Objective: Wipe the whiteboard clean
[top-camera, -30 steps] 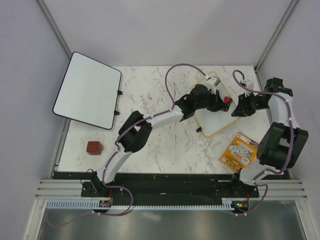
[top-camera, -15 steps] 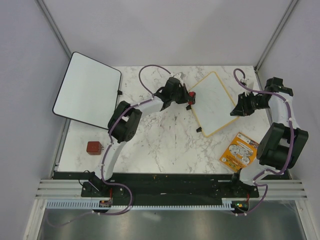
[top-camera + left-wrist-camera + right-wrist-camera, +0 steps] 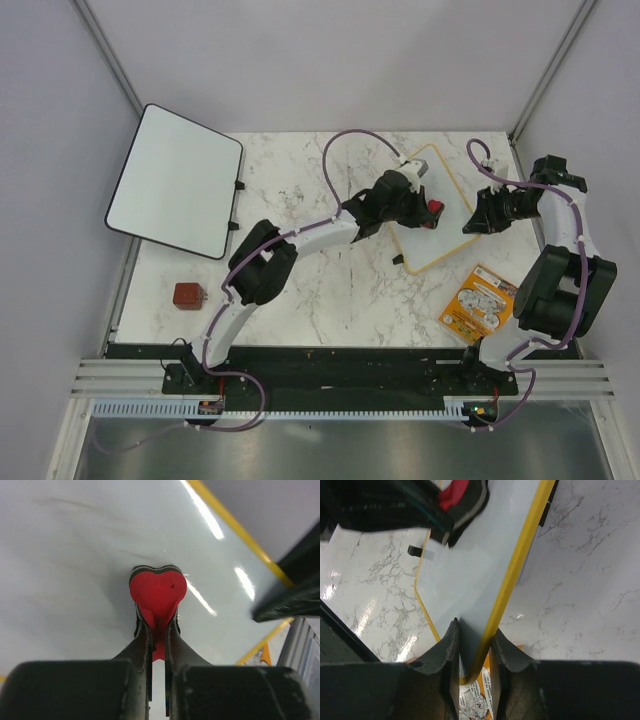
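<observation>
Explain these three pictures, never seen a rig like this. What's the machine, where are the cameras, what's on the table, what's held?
The machine is two robot arms bolted side by side at the near edge of a marble table. The overhead picture looks down from above and behind the arms. The other two pictures come from a camera on each wrist, looking along that arm's own fingers.

On the table are a small yellow-framed whiteboard, a larger black-framed board at the far left, a small red-brown block and an orange printed packet.

The left gripper is shut on a red heart-shaped eraser, which seems to touch the whiteboard's surface. The right gripper is shut on the whiteboard's yellow rim, apparently to steady it.
</observation>
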Available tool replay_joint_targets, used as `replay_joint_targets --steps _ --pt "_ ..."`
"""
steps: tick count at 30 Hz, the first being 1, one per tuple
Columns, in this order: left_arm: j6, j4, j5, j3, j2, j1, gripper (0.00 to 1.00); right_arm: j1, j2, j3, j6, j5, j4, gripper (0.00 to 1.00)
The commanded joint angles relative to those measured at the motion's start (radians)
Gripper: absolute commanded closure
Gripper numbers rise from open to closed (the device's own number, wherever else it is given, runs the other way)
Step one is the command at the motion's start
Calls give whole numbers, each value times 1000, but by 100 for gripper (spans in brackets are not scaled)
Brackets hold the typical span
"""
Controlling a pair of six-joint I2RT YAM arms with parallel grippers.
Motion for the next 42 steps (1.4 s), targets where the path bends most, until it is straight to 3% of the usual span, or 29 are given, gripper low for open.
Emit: replay_joint_targets --steps 1,8,15,21,26,30,36,42 --pt "72 -42 156 6 50 -137 98 45 4 -5 -130 -10 8 100" --pt "52 -66 58 12 64 -103 98 45 4 -1 -124 -8 13 100" --pt "-14 -120 -11 20 49 42 98 45 3 0 -123 -5 11 100" --pt "3 -126 -43 18 23 83 98 45 6 -1 -121 -10 13 100" --pt "54 -94 99 35 43 47 98 45 9 6 -111 -16 15 100" --pt "158 -80 143 26 43 -58 98 44 13 20 -98 -19 19 100" --pt "166 -70 146 -21 28 -170 98 45 17 31 -88 -13 19 100" --pt "152 -50 35 -67 1 -157 98 47 10 35 -81 -13 18 100"
